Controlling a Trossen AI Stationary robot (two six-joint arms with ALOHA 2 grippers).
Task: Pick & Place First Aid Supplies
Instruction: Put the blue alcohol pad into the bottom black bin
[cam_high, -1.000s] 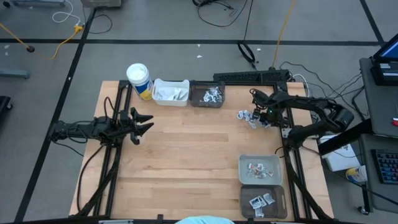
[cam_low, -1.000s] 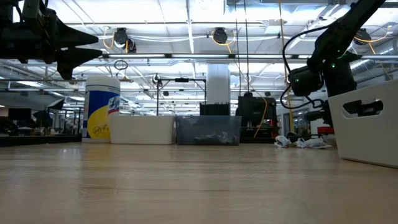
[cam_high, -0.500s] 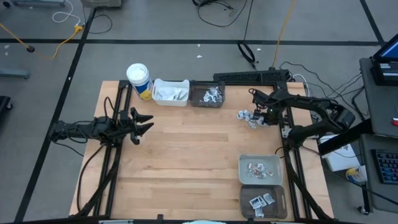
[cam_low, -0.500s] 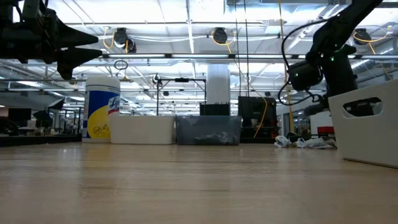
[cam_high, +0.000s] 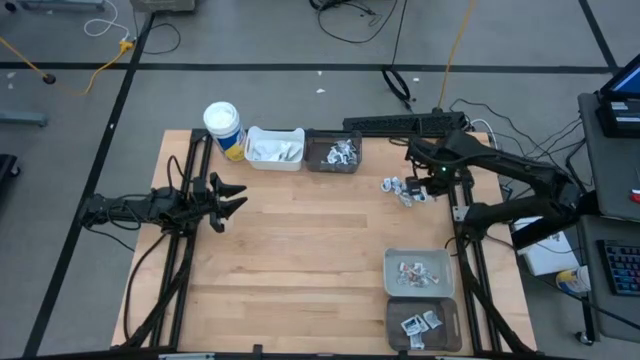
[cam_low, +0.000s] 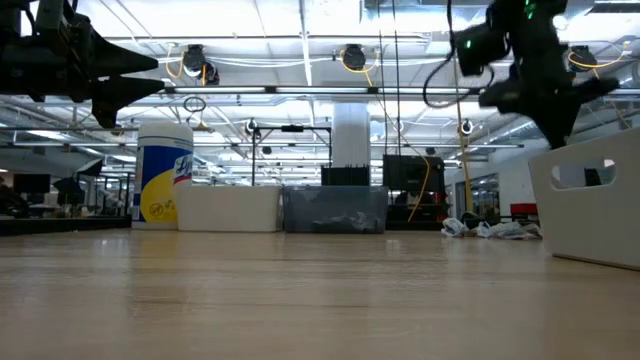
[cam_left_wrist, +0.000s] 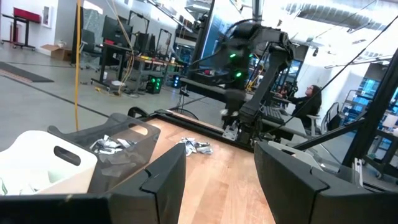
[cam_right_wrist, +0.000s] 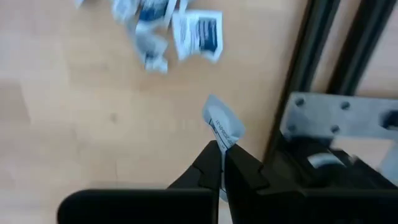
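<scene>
Right gripper (cam_right_wrist: 222, 163) pinches one packet (cam_right_wrist: 224, 127) above the loose pile (cam_high: 402, 188), far right.
Only its wrist view shows us this grip. Overhead, we note the left gripper (cam_high: 232, 197) waiting at the left, fingers apart, empty.

The print on the packet (cam_right_wrist: 222, 129) pinched in the right gripper (cam_right_wrist: 222, 152) is too smeared to read, and its lower end is hidden between the fingertips. The loose pile of packets (cam_right_wrist: 163, 31) runs off the right wrist picture's edge, blurred. In the low view the pile (cam_low: 492, 229) is too small to count, partly behind the white bin (cam_low: 600, 200), itself cut off.
</scene>
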